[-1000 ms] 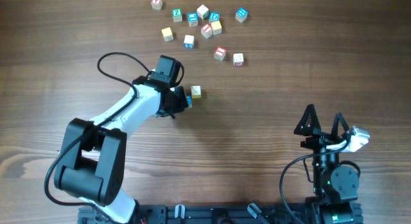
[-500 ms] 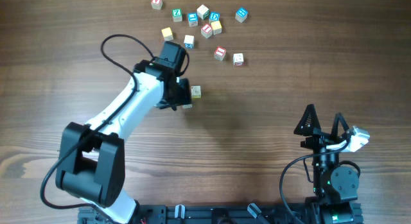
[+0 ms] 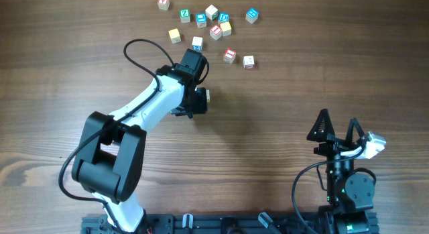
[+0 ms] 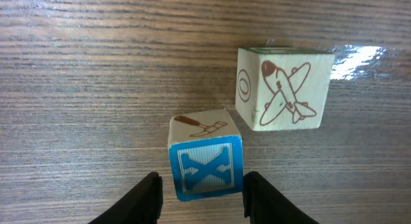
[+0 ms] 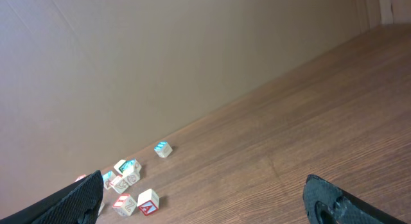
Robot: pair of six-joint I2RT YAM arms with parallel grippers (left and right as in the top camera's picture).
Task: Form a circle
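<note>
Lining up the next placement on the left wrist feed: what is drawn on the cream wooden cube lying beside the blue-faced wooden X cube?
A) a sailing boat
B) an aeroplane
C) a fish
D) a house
B: the cream wooden cube carries a brown-outlined aeroplane on its broad face, with a letter O on the face next to it. It lies up and to the right of the blue-faced wooden X cube.

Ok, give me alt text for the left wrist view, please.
A small blue X cube sits between the open fingertips of the left pincer. Beyond it, not touching, stands a cream airplane cube on the wooden table.
</note>
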